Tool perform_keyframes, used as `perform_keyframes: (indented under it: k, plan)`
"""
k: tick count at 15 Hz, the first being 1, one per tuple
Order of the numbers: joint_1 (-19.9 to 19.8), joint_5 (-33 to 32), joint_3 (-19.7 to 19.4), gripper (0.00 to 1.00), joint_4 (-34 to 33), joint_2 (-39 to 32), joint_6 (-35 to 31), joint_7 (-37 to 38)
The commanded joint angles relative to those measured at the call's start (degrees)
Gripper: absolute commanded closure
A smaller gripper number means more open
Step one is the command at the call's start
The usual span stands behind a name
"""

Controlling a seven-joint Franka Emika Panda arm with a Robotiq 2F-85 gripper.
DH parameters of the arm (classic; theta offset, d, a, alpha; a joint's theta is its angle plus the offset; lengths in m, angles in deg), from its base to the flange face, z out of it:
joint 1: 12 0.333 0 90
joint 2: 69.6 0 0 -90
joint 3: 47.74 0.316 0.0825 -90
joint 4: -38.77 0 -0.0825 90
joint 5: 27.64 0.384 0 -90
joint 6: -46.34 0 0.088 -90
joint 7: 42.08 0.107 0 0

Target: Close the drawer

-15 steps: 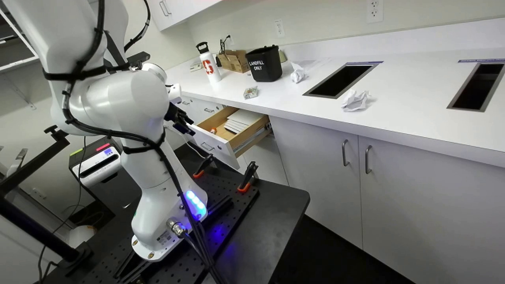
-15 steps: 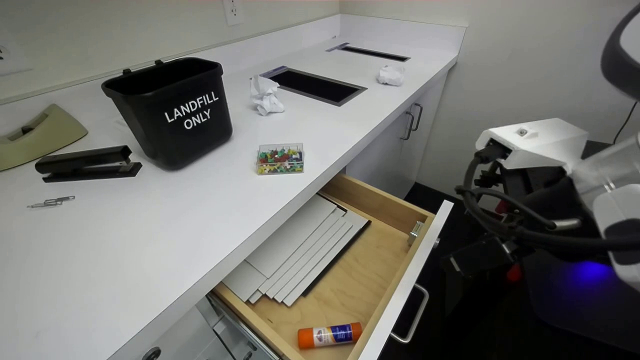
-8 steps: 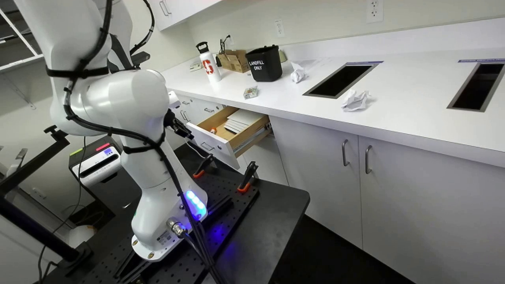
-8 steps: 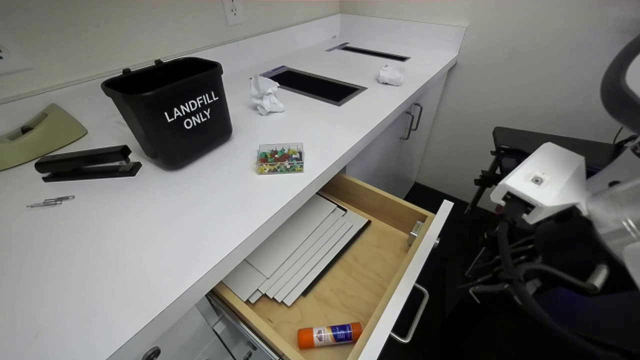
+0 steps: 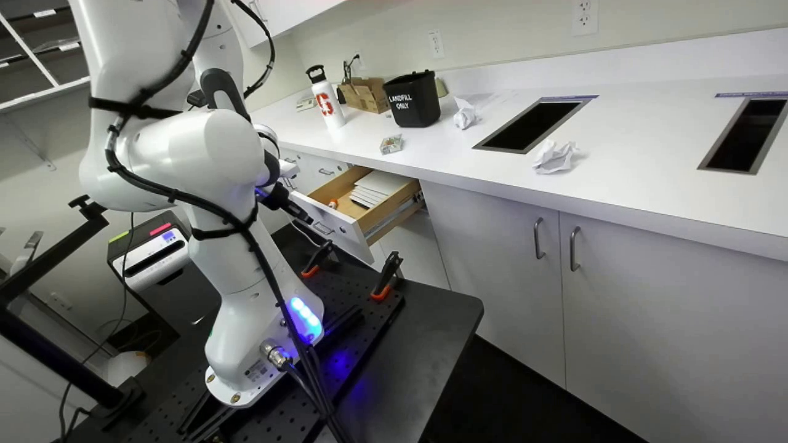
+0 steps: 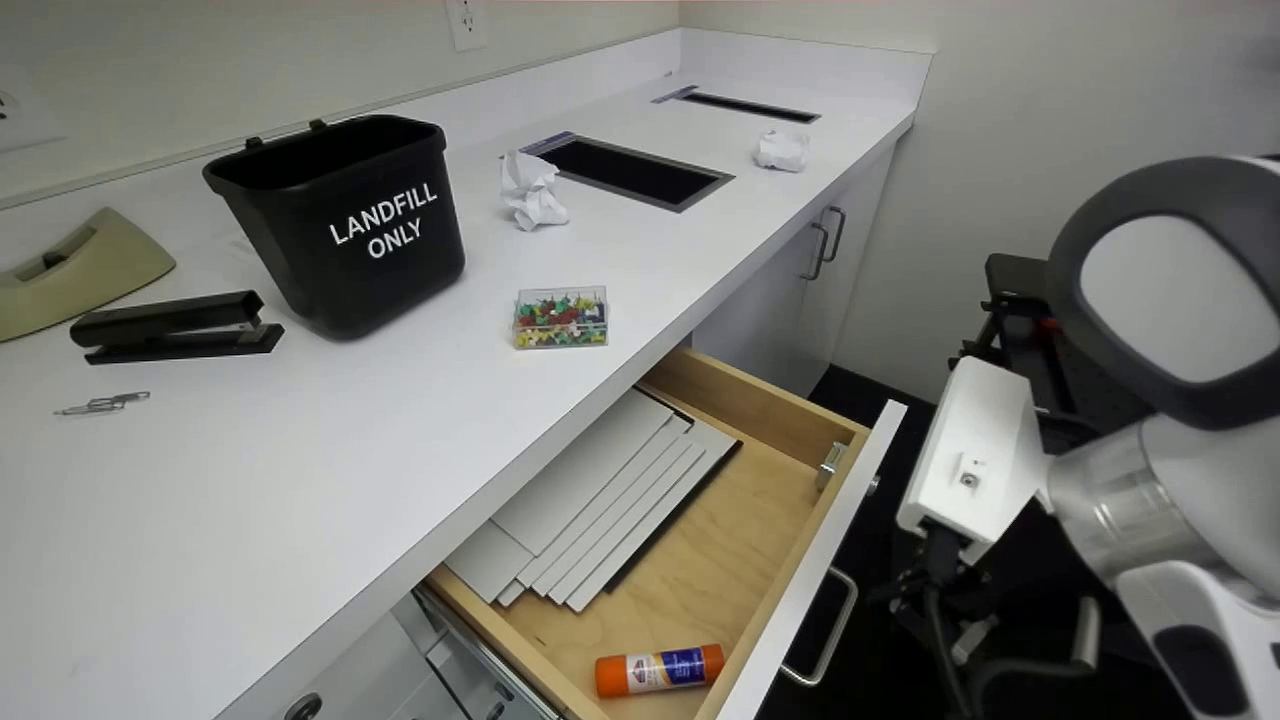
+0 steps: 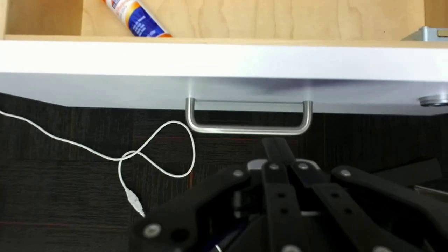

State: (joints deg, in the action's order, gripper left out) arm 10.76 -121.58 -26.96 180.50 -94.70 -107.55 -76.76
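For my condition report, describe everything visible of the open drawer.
The drawer, shallow and wide, stands pulled out from under the counter. Its flat white front bears a silver bar handle and, to one side, a round metal fitting, perhaps a lock. The sides and bottom look like pale wood; a metal slide runs along one side, and a metal catch sits inside the front. Overlapping pale boards and a glue stick lie in it. The shut gripper is near the handle, seemingly not touching.

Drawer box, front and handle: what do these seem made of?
Drawer box: apparently wood, pale and smooth; grain shows inside.
Drawer front: smooth white with slight sheen, perhaps laminate or paint; no grain shows.
Handle: silvery metal, probably satin steel; a soft bright streak runs along it.
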Motion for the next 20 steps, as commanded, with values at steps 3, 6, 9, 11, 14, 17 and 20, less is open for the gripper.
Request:
perform_keyframes:
  k: [3, 6, 9, 11, 14, 17, 20]
  plan:
    - [1.38, -8.36, -1.55, 1.00, -6.17, -6.10, 8.77, 3.58]
    - [2.66, -11.19, -1.27, 1.00, -6.65, -6.74, 14.94, 8.28]
    - [3.09, -12.53, -1.34, 1.00, -6.71, -7.09, 20.46, 11.04]
    - [2.46, -13.14, -1.73, 1.00, -7.27, -7.50, 22.47, 11.96]
    - [0.32, -14.62, -2.99, 1.00, -8.65, -8.10, 22.46, 13.16]
    - [-1.86, -16.49, -4.80, 1.00, -10.90, -9.01, 21.55, 13.19]
    - [-3.56, -17.50, -6.41, 1.00, -14.12, -10.78, 21.58, 11.95]
